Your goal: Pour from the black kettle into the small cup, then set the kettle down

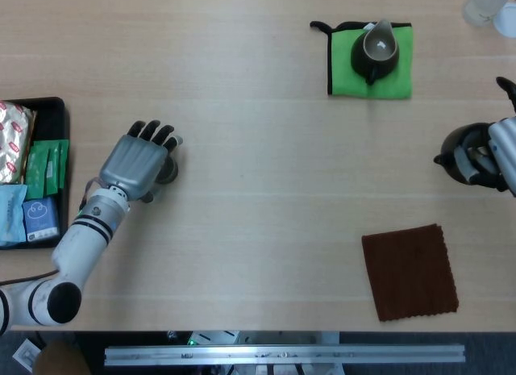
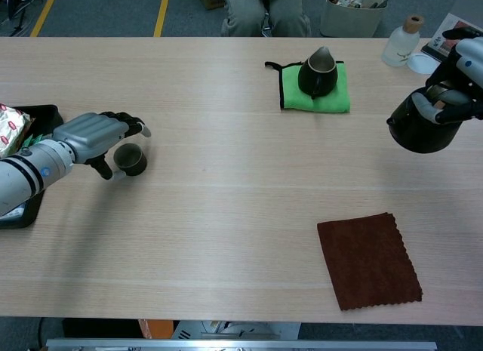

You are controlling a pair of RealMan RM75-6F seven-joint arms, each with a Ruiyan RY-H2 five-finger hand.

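The small dark cup (image 2: 130, 160) stands on the table at the left. My left hand (image 2: 98, 137) reaches around it, fingers over its far side and thumb at its near side; whether they touch it I cannot tell. In the head view my left hand (image 1: 141, 160) hides most of the cup (image 1: 168, 172). At the far right my right hand (image 2: 457, 83) grips the black kettle (image 2: 421, 127) by its top, spout pointing left. The head view shows the kettle (image 1: 466, 153) and my right hand (image 1: 501, 153) at the frame's right edge.
A black pitcher (image 2: 317, 72) sits on a green cloth (image 2: 339, 98) at the back. A brown cloth (image 2: 370, 262) lies front right. A black tray (image 1: 50, 109) with packets is at the far left. A bottle (image 2: 400, 43) stands back right.
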